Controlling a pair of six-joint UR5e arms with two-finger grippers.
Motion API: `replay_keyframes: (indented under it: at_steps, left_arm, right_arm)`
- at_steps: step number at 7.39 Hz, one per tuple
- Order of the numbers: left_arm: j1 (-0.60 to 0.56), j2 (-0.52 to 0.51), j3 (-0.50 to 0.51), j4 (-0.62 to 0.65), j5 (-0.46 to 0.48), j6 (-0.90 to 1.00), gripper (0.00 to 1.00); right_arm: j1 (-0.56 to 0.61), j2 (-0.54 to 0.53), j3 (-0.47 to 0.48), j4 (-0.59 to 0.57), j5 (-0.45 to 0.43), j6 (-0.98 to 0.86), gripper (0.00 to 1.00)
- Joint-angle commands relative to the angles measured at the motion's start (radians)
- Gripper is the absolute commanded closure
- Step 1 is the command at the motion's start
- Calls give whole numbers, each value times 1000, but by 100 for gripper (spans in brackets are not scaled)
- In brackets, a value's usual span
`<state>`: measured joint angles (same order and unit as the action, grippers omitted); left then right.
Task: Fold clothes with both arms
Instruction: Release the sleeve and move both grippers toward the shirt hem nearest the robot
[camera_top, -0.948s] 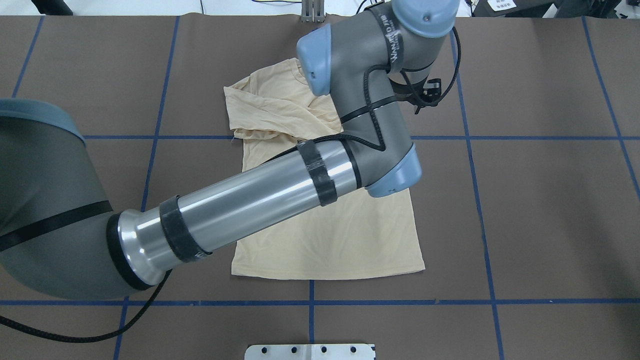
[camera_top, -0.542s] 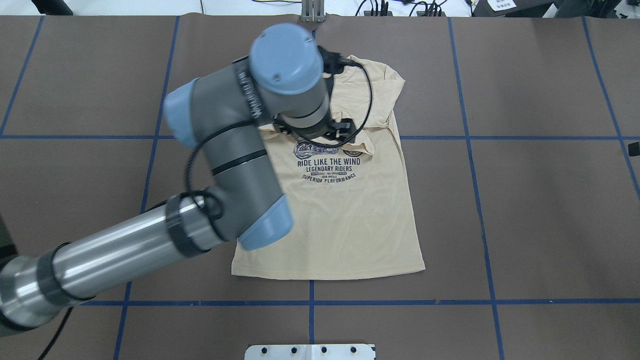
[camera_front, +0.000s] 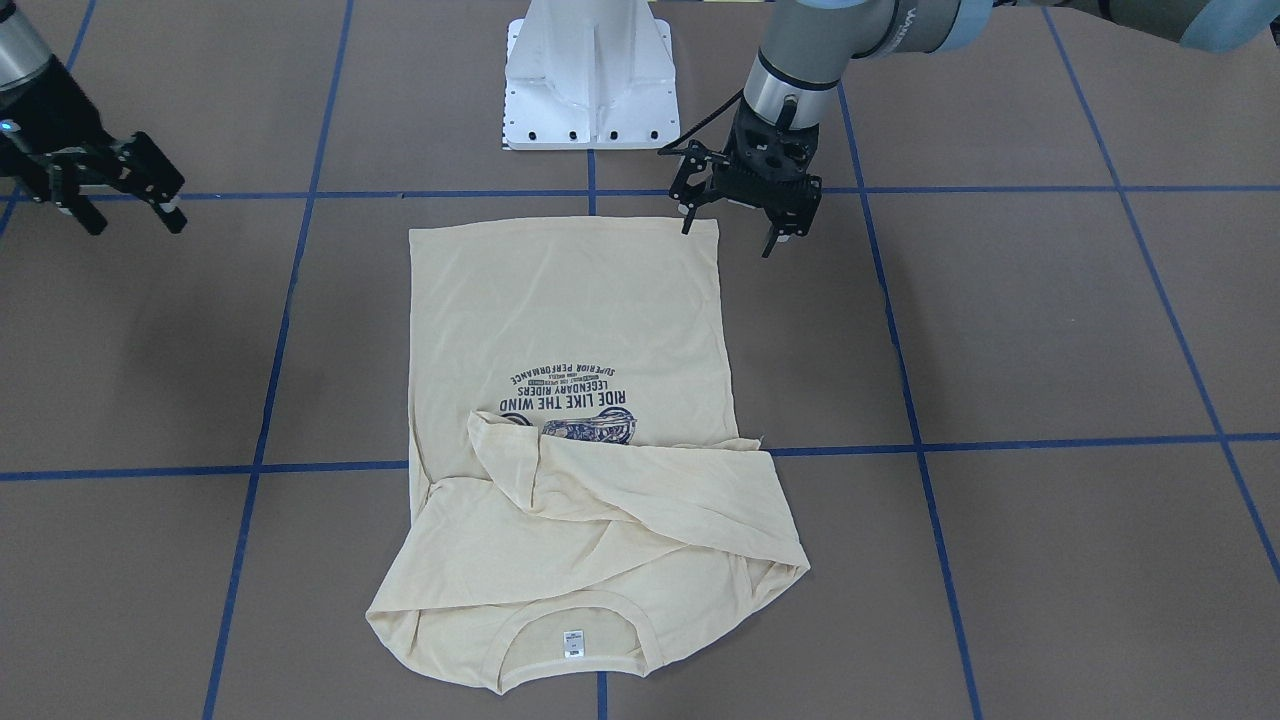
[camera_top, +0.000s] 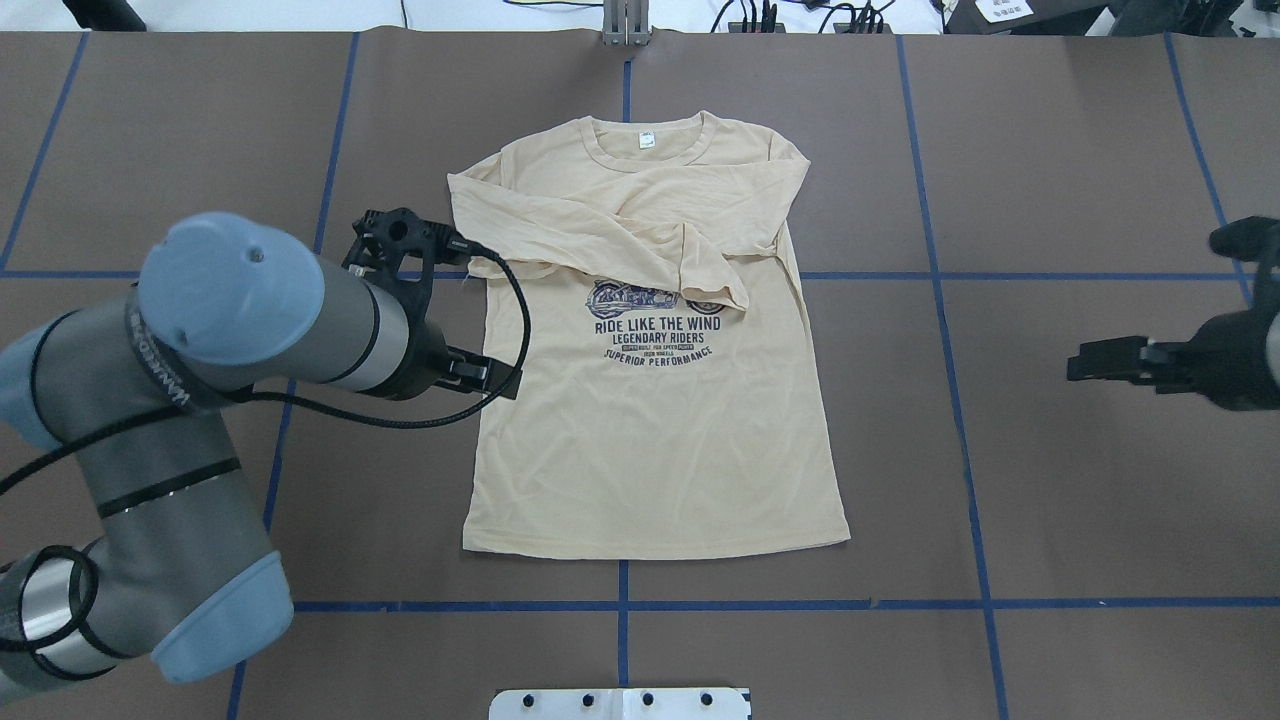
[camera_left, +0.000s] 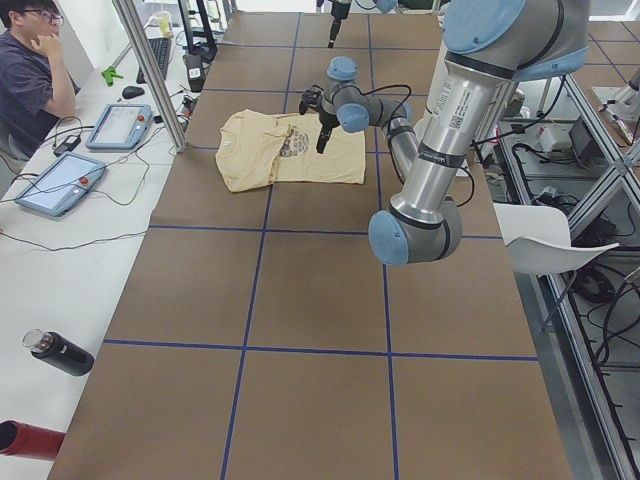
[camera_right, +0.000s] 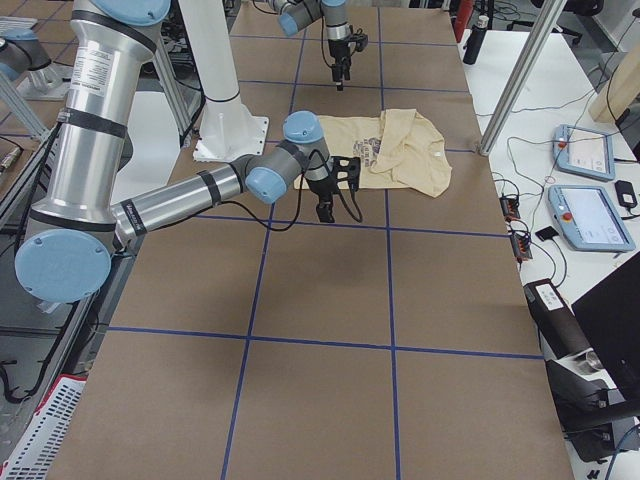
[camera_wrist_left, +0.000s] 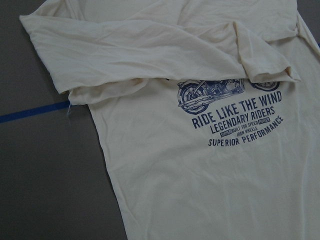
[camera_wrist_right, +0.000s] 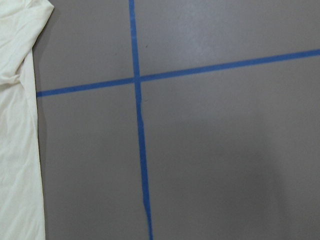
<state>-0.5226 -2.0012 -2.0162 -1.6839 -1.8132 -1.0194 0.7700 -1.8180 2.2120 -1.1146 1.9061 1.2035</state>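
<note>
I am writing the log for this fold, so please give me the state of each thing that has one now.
shirt, lying flat, print side up, body not yet folded.
sleeves, both folded across the chest.
left gripper, open, empty, raised beside the shirt.
right gripper, open, empty, away from the shirt.

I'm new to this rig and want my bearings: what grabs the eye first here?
A cream long-sleeved shirt lies flat in the middle of the brown table, its sleeves crossed over the chest and partly covering a navy motorcycle print. The left gripper hangs open beside the shirt. The right gripper is open, well off to the other side.
</note>
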Motion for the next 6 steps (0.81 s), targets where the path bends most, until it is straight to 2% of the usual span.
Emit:
replay_keyframes:
  at_steps: [1, 2, 3, 5, 6]
  left_arm:
    - [119, 102, -10, -144, 93, -154, 0]
    - [165, 119, -4, -145, 110, -200, 0]
    - [199, 124, 7, -143, 142, -223, 1]
    - [231, 121, 55, -148, 147, -249, 19]
    - [234, 118, 66, -149, 146, -249, 32]
  right_arm:
    - [-296, 2, 23, 9, -279, 235, 0]
    - [-375, 5, 21, 9, -356, 278, 0]
    - [-415, 6, 21, 9, -395, 289, 0]
    - [-445, 43, 14, 0, -418, 291, 0]
    - [-448, 58, 3, -2, -420, 291, 0]
